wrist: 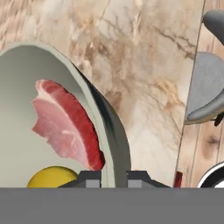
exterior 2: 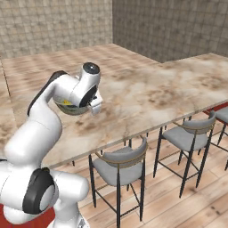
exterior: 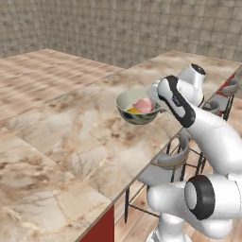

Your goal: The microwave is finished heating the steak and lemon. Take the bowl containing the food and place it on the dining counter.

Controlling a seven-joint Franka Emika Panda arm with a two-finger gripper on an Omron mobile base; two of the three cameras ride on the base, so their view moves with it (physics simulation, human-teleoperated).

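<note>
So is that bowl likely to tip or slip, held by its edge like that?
Probably stiff: the bowl keeps its shape with the pincer clamped on one rim. It hangs tilted above the dining counter, so the steak and lemon might slide. Its glossy wall looks slippery.

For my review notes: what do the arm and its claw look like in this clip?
The arm is built of glossy white rounded segments with black bands at the joints and a black strip along the forearm. The wrist ends in a white cylinder with a dark cap. The claw has two small dark grey, blocky fingertips. No cables can be made out, but a small light marking shows on the black strip.
</note>
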